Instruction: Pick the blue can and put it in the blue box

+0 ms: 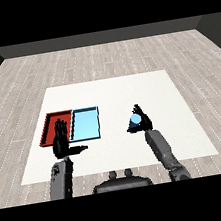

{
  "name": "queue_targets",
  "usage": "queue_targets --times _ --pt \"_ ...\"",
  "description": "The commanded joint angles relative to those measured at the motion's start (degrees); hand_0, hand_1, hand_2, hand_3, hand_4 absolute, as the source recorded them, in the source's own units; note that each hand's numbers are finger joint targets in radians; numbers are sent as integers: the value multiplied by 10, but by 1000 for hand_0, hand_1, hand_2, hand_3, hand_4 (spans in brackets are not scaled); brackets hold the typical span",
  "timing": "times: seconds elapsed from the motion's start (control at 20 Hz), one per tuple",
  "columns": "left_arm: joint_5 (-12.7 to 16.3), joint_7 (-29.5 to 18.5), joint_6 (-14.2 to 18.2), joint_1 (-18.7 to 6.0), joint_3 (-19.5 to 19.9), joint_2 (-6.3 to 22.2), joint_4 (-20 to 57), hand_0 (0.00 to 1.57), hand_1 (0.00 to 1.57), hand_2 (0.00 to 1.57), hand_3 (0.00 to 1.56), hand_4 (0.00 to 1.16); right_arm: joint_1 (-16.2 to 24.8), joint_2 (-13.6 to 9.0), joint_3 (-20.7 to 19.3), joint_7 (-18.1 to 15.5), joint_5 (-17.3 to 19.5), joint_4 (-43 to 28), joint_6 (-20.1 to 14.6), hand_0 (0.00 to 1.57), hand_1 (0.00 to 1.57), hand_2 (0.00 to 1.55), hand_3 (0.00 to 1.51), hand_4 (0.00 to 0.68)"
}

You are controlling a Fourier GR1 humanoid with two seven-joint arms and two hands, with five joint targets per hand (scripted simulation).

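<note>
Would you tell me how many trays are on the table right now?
2. The red tray lies at the table's left, partly behind the left hand; the light blue tray lies right beside it.

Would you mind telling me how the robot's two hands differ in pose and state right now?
The right hand is curled round the blue can, while the left hand holds nothing. The left hand's fingers are straight and point away from the robot, over the near edge of the red tray; the right hand is to the right of the light blue tray. Both hands are black, on grey forearms.
</note>
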Motion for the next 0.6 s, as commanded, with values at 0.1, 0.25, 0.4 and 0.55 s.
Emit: queue_targets --times 0.1,0.25,0.4,0.55 --pt "4 17 9 14 -6 -10 -30 0 0 0 0 0 -11 9 37 30 -28 -21 -20 0 0 0 0 0" --pt "16 24 -6 -15 11 7 -8 0 0 0 0 0 -28 2 -5 -13 -3 37 -5 0 0 0 0 0" --pt "9 -39 -25 -15 20 9 53 0 0 0 0 0 -15 9 5 -30 5 41 -49 0 0 379 0 0" --pt "22 26 -7 -20 15 6 -1 0 0 0 0 0 -34 9 12 -20 27 64 -85 1530 1530 1486 1452 582"
